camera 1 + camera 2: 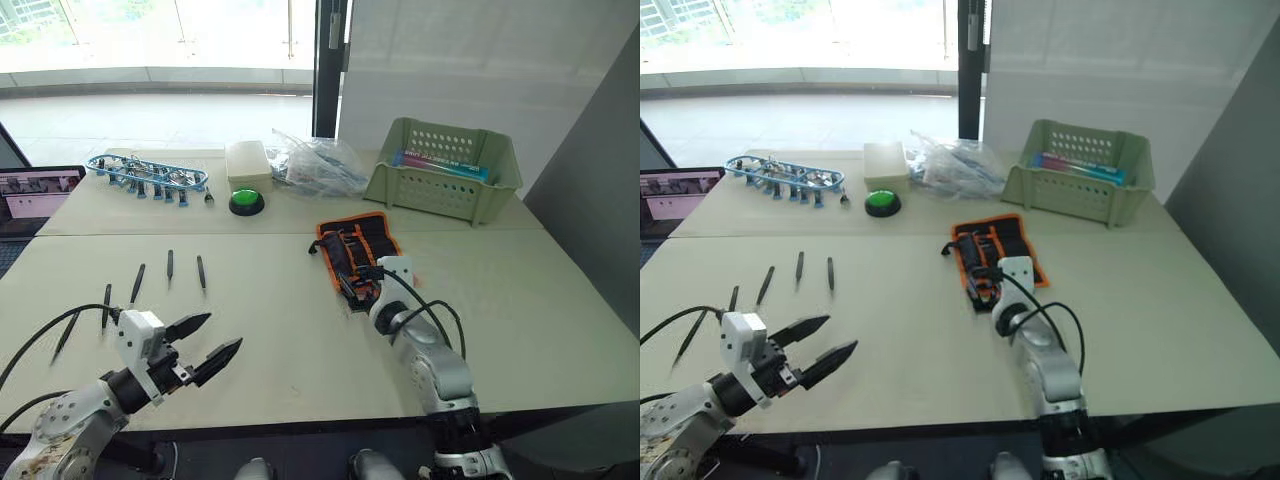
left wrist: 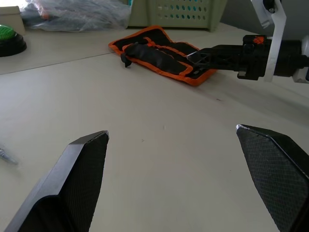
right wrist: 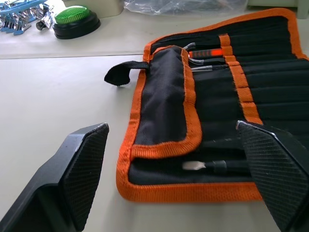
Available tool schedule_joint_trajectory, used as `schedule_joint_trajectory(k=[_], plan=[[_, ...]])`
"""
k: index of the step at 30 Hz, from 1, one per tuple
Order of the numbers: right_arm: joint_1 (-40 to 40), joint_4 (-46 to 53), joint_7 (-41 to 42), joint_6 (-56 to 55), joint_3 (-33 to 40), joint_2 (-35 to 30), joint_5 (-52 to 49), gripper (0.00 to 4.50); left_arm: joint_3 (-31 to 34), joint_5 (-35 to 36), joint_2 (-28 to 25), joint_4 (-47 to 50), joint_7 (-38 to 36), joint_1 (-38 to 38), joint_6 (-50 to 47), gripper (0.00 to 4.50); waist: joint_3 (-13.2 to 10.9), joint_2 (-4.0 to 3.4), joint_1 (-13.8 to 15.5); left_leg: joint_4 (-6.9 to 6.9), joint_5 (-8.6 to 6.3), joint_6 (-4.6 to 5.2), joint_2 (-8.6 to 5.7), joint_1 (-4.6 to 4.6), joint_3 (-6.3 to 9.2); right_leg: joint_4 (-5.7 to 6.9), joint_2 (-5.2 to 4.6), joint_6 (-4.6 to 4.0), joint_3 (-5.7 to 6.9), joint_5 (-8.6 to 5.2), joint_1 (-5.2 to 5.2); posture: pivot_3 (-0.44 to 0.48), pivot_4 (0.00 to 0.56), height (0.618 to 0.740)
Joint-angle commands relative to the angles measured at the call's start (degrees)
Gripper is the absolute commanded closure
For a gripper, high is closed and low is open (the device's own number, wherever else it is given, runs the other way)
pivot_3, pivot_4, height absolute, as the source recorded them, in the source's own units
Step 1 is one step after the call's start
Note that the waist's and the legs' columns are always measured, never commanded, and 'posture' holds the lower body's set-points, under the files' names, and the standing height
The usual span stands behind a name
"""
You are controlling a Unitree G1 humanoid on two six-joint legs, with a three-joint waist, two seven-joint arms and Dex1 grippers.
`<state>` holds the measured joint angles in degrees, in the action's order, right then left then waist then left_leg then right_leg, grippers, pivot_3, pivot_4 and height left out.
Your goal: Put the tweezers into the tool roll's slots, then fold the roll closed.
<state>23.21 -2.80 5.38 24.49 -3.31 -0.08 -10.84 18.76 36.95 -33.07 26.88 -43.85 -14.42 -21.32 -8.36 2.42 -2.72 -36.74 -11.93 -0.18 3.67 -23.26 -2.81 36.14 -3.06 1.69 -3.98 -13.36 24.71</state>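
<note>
Left eye view puts your left gripper (image 1: 205, 350) low over the near left part of the table (image 1: 280, 330), its two black fingers spread wide with nothing between them and no contact with the tweezers. You have five tweezers (image 1: 137, 284) lying loose on the tabletop just beyond that gripper, side by side in a loose row, each apart from its neighbours; the nearest-left one (image 1: 66, 335) lies by the gripper's cable. Your right gripper (image 1: 362, 283) sits at the near end of the tool roll (image 1: 355, 248), which lies open in the middle of the table, well apart from the tweezers. Right wrist view shows that gripper's fingers (image 3: 79, 169) parted widely, one on each side of the roll's near orange edge, gripping nothing. You can see one flap folded over the left part of the roll, the black strap (image 3: 120, 72) sticking out beside it, and a few tools already sitting in the slots, among them one with an orange handle (image 3: 205, 51). Behind the roll, at the far edge of the table, stand a pale green basket (image 1: 445, 168), a crumpled clear plastic bag (image 1: 318, 165), a green button (image 1: 246, 201), a cream box (image 1: 248, 160) and a blue-framed row of small tools (image 1: 148, 176).
</note>
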Motion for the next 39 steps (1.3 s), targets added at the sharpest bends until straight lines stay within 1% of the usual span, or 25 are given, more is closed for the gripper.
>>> schedule_joint_trajectory(k=[1, 5, 10, 13, 18, 21, 23, 24, 28, 31, 33, 37, 39], plan=[[2.0, -4.9, 0.0, -3.9, 1.2, 1.0, 0.6, 0.0, -1.4, -0.6, 0.0, 1.8, 0.7, 1.7, 0.5, 0.03, 0.0, 0.0, 0.0, 0.0, 0.0, 0.0, 0.03, -0.03, 0.01, -0.01, 0.04, 0.0, 0.0, 0.0, 0.01, 0.0, 0.15, 0.74], [3.4, -8.1, 1.3, -5.7, 0.3, 2.1, 1.1, 0.0, -2.6, -0.9, 0.4, 1.8, 2.8, 5.1, -0.2, 0.03, 0.0, 0.0, 0.1, 0.01, -0.01, -0.01, 0.04, -0.08, 0.02, -0.02, 0.05, -0.01, 0.0, 0.0, 0.02, 0.0, 0.15, 0.74], [3.4, -8.1, 2.6, -6.4, -1.5, 3.6, 1.5, 0.0, -2.9, -0.7, 0.4, 1.7, 3.8, 7.0, -0.6, 0.03, 0.0, 0.0, -0.3, 0.01, -0.01, -0.01, 0.09, -0.01, 0.01, 0.02, 0.1, -0.01, -0.01, 0.02, 0.01, 0.0, 0.15, 0.74], [3.3, -8.1, 2.4, -6.8, -1.8, 4.6, 1.7, 0.87, -3.1, -1.7, 0.2, 1.5, 4.1, 7.0, -0.4, 0.0, 0.0, 0.0, -0.5, 0.01, -0.01, -0.01, 0.15, -0.03, 0.04, 0.03, 0.18, -0.02, -0.01, 0.01, 0.02, 0.0, 0.15, 0.74], [3.8, -7.7, 2.3, -7.9, -1.5, 4.0, 2.5, 2.56, -2.7, -0.9, 0.3, 1.8, 4.6, 7.1, -0.7, 0.0, 0.0, -0.01, -0.7, 0.01, -0.01, -0.01, 0.16, -0.04, 0.06, 0.03, 0.2, -0.03, -0.02, 0.01, 0.02, 0.0, 0.15, 0.74], [3.3, -7.7, 2.1, -8.0, -1.6, 3.5, 3.2, 3.65, -2.9, -1.2, 0.4, 1.9, 4.9, 7.0, -0.6, 0.0, 0.0, -0.01, -0.8, 0.01, -0.01, -0.01, 0.16, -0.04, 0.06, 0.03, 0.2, -0.03, -0.03, 0.01, 0.02, 0.0, 0.15, 0.74], [3.1, -7.6, 2.1, -8.3, -1.3, 3.5, 3.3, 4.28, -3.2, -1.2, 0.6, 2.0, 5.2, 7.2, -0.6, 0.0, 0.0, -0.01, -0.8, 0.01, -0.01, -0.01, 0.16, -0.04, 0.06, 0.03, 0.2, -0.03, -0.03, 0.01, 0.02, 0.0, 0.15, 0.74], [3.1, -7.4, 1.9, -8.5, -1.1, 3.5, 3.3, 4.46, -3.3, -1.2, 0.7, 2.0, 5.4, 7.3, -0.6, 0.0, 0.0, -0.01, -0.9, 0.01, -0.01, -0.01, 0.17, -0.04, 0.06, 0.03, 0.21, -0.03, -0.03, 0.01, 0.02, 0.0, 0.15, 0.74], [2.8, -5.4, 1.7, -8.1, -0.4, 3.4, 2.9, 4.46, -3.4, -1.0, 0.7, 1.9, 5.5, 7.2, -0.8, 0.0, 0.0, -0.01, -1.0, 0.01, -0.01, -0.01, 0.18, -0.04, 0.07, 0.03, 0.23, -0.03, -0.03, 0.01, 0.02, 0.0, 0.15, 0.74], [1.8, -2.9, 1.5, -6.5, -0.3, 3.2, 2.7, 3.58, -3.3, -1.0, 0.3, 1.5, 5.3, 7.5, -0.9, 0.0, 0.0, -0.01, -1.1, 0.01, -0.01, -0.01, 0.18, -0.06, 0.08, 0.03, 0.23, -0.03, -0.03, 0.01, 0.02, 0.0, 0.15, 0.74], [1.0, -1.0, 0.3, -4.4, 0.4, 3.9, 2.1, 2.86, -3.2, -1.0, 0.2, 1.1, 5.1, 7.8, -1.0, 0.0, 0.0, -0.01, -1.1, 0.01, -0.01, -0.01, 0.18, -0.06, 0.08, 0.02, 0.23, -0.03, -0.04, 0.01, 0.02, 0.0, 0.15, 0.74], [-1.7, 6.0, -1.4, 4.8, 4.6, 6.0, -4.0, 1.54, -3.0, -0.9, 0.1, 0.6, 4.8, 8.2, -1.1, 0.0, 0.0, -0.01, -1.0, 0.01, -0.01, -0.01, 0.18, -0.07, 0.09, 0.04, 0.23, -0.03, -0.04, 0.01, 0.03, 0.0, 0.15, 0.74], [-2.9, 9.1, -1.5, 9.7, 5.4, 6.7, -6.7, 1.54, -2.9, -0.7, 0.0, 0.6, 4.7, 8.1, -1.3, 0.0, 0.0, -0.01, -1.0, 0.01, -0.01, -0.01, 0.18, -0.08, 0.1, 0.02, 0.22, -0.03, -0.04, 0.01, 0.03, 0.0, 0.15, 0.74]])
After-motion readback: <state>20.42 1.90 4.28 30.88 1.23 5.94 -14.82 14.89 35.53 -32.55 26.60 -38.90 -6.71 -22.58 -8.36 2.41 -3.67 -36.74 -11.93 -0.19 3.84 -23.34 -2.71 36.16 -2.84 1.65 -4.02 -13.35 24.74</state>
